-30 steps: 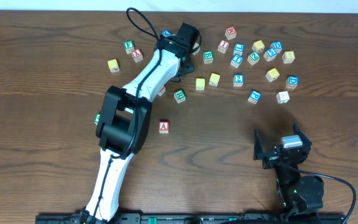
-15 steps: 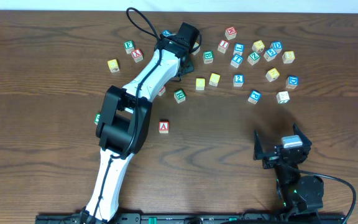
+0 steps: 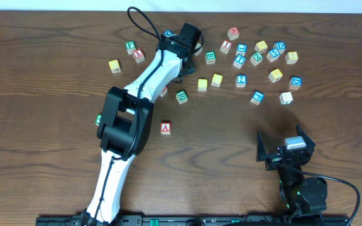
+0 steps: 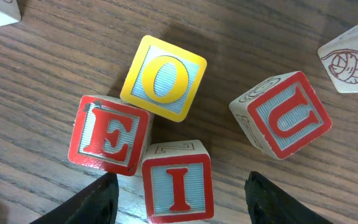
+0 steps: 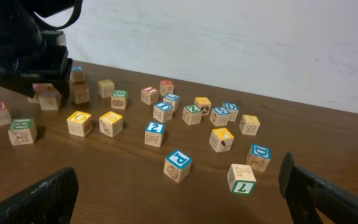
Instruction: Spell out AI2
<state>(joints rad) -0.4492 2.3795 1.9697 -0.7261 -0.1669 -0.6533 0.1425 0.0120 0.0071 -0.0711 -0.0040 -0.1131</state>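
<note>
Where left pincer point(image 4: 180, 194) gapes, cubic wooden I block point(image 4: 177, 179), ridged red-framed face

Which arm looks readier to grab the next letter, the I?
Left. The left gripper hangs open over the red I block, a finger on either side. The right gripper sits far from it.

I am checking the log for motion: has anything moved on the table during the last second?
Nothing visibly changed. The left arm stays over the far blocks, the A block lies alone where it was, and the right arm has not moved.
</note>
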